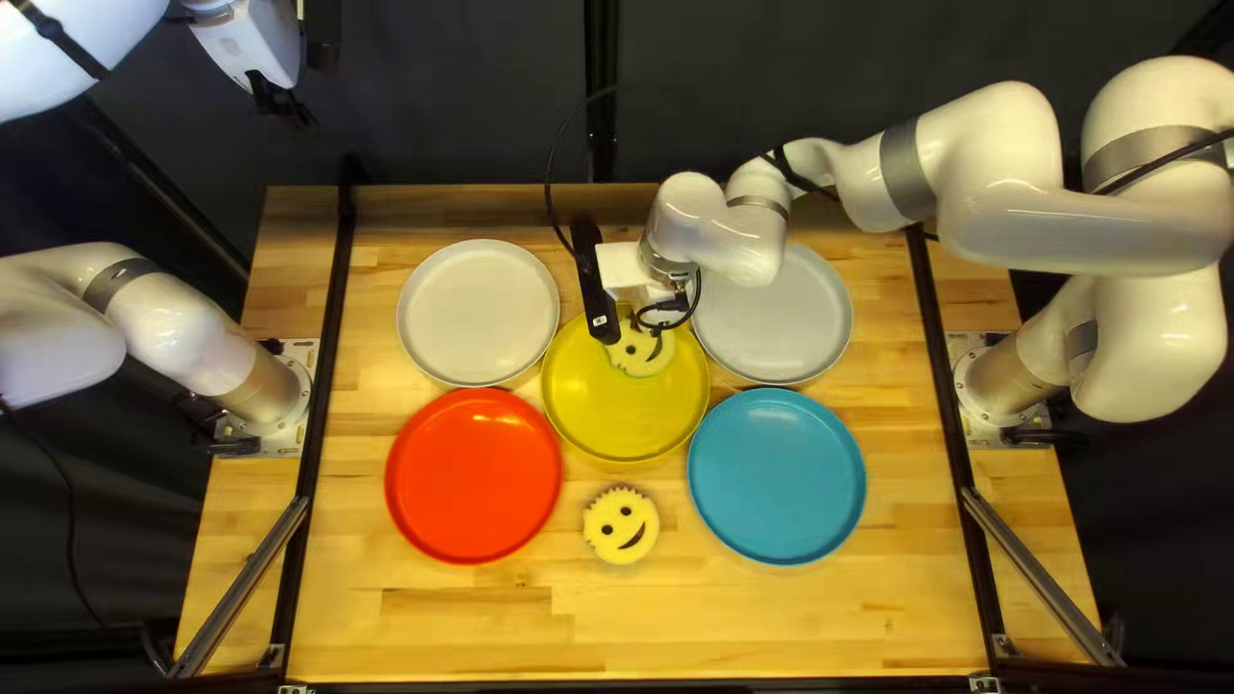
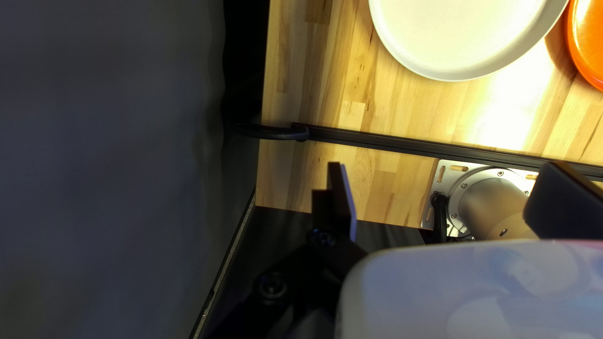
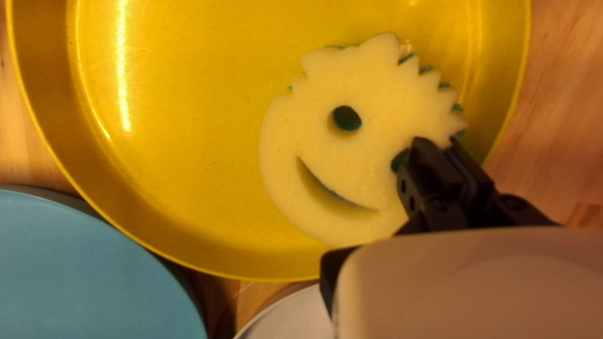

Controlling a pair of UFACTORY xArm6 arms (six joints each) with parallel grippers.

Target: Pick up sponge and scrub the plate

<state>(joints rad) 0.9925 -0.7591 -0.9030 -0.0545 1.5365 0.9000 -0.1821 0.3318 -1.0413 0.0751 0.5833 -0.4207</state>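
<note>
The right gripper [image 3: 440, 143] is pinching the sponge [image 3: 333, 150] close to its rim, its fingers standing narrow around that edge, and the sponge is lying within the yellow plate [image 1: 626, 418], toward the side near the dark curtain [image 1: 450, 90]. Holding it by the rim is probably leaving most of the pad free to meet the plate — a sensible grip for rubbing, though one that could slip or let the sponge twist if the arm is pressing hard. The pick-up seems done, and the scrubbing is apparently starting or under way; the next move is calling for light, steady strokes across the dish. The left gripper [image 2: 443, 168] is hanging wide and holding nothing, well apart from the work, presumably to leave the other arm room. A second sponge [image 1: 621, 526] is waiting on the table [image 1: 720, 623], between the red plate [image 1: 473, 476] and the blue plate [image 1: 777, 476] — likely a spare.
</note>
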